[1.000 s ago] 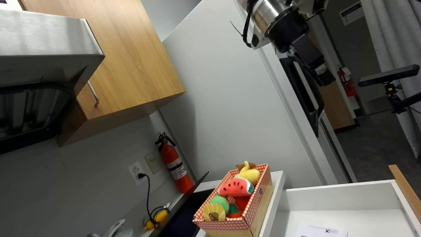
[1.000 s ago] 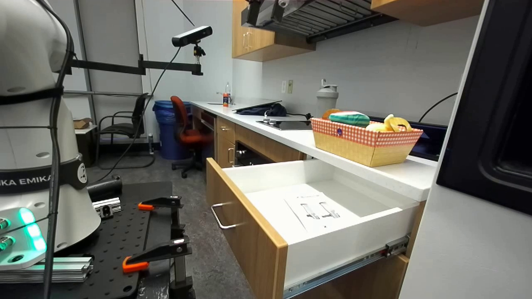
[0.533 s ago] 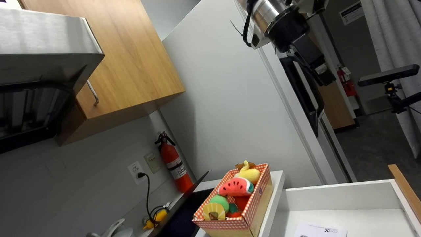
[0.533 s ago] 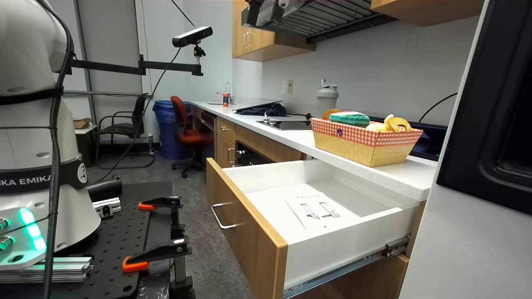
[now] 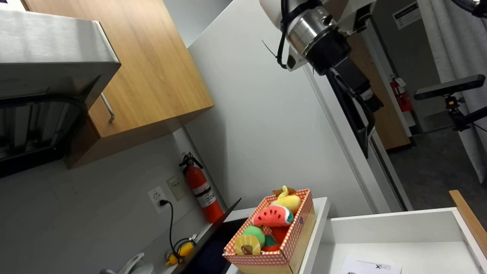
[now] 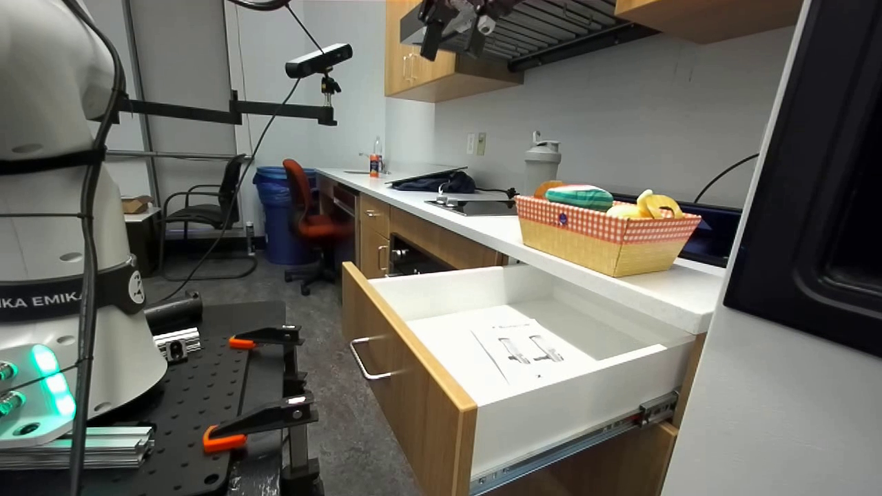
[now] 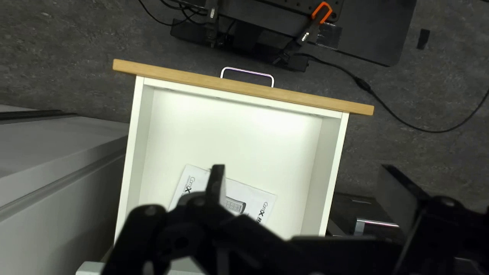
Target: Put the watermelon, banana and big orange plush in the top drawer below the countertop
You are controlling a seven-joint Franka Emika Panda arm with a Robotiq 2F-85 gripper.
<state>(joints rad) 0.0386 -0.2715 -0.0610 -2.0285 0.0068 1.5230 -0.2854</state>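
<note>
The watermelon [image 5: 273,216], a red wedge with a green rind, lies on top of other toys in a checked basket [image 5: 300,239] on the counter. Its green rind shows in an exterior view [image 6: 580,198]. The yellow plush with a curved tip, taken as the banana [image 5: 291,203], lies beside it. I cannot tell which toy is the big orange plush; an orange bit [image 6: 548,186] shows behind the watermelon. The top drawer [image 7: 237,130] is pulled out. My gripper [image 7: 304,172] is open and empty, high above the drawer; it also shows in an exterior view [image 6: 455,43].
A printed sheet [image 7: 259,196] lies on the drawer floor. The counter edge [image 6: 689,303] and basket stand beside the drawer. A range hood [image 5: 57,57] and wooden cabinet [image 5: 152,76] hang above. A tall white panel [image 5: 274,133] stands close by the counter's end.
The arm and gripper have moved slightly lower in both exterior views, with the fingers shifting a little right below the range hood. The toys, basket and drawer have not moved.
</note>
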